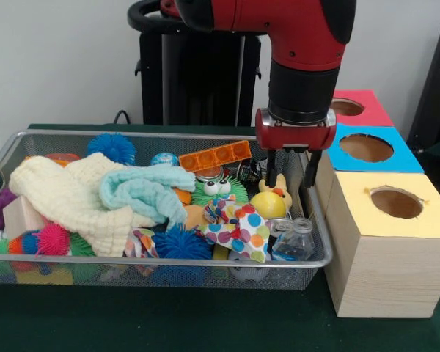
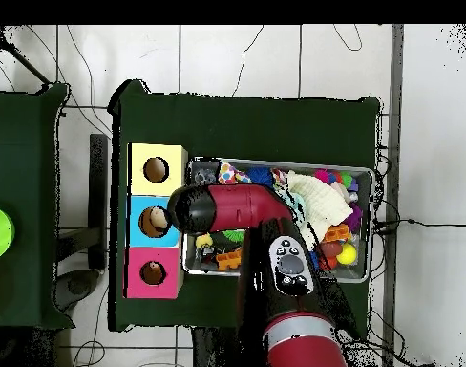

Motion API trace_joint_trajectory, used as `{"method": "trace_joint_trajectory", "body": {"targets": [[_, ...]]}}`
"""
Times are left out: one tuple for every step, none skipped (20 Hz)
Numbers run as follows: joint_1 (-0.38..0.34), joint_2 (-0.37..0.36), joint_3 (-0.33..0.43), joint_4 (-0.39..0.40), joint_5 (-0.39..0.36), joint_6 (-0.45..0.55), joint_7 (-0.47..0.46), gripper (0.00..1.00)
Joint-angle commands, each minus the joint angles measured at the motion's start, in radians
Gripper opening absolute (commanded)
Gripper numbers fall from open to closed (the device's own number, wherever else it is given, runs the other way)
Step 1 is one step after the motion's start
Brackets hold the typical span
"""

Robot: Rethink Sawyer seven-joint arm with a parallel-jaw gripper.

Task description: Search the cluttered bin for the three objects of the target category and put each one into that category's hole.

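the arm [image 1: 293,44] is reaching down into the bin [image 1: 29,139] at its right end, just left of the blue box [image 1: 403,158]. the gripper [image 1: 292,163] is hanging open and empty above the yellow ball [image 1: 268,204], probably searching; next, lowering and closing on a target.

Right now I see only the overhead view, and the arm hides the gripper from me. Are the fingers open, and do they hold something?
Observer: In the front view the gripper hangs at the bin's end beside the boxes. Its fingers stand apart and hold nothing.
Operator: What lies directly under them?
Observer: A yellow ball lies just below, and a small yellow toy sits behind it, between the fingers as the front view shows them.
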Motion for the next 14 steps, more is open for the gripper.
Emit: {"method": "trace_joint_trajectory", "body": {"targets": [[-0.003, 0.032, -0.027, 0.068, -0.056, -0.078, 0.108, 1.00], [-0.003, 0.031, -0.029, 0.071, -0.055, -0.083, 0.109, 1.00], [-0.004, 0.029, -0.029, 0.076, -0.054, -0.086, 0.107, 1.00], [-0.004, 0.028, -0.029, 0.081, -0.052, -0.089, 0.104, 1.00], [-0.005, 0.024, -0.029, 0.090, -0.051, -0.092, 0.103, 1.00], [-0.007, 0.021, -0.028, 0.096, -0.048, -0.092, 0.100, 1.00], [-0.007, 0.020, -0.028, 0.103, -0.047, -0.096, 0.099, 1.00], [-0.008, 0.021, -0.028, 0.109, -0.046, -0.096, 0.098, 1.00], [-0.007, 0.023, -0.030, 0.115, -0.046, -0.102, 0.100, 1.00], [-0.004, 0.027, -0.033, 0.118, -0.048, -0.106, 0.101, 1.00], [-0.004, 0.031, -0.033, 0.121, -0.048, -0.112, 0.102, 1.00], [-0.001, 0.035, -0.035, 0.122, -0.048, -0.117, 0.104, 1.00], [0.003, 0.038, -0.037, 0.124, -0.050, -0.122, 0.106, 1.00], [0.008, 0.041, -0.041, 0.125, -0.051, -0.127, 0.109, 1.00]]}}
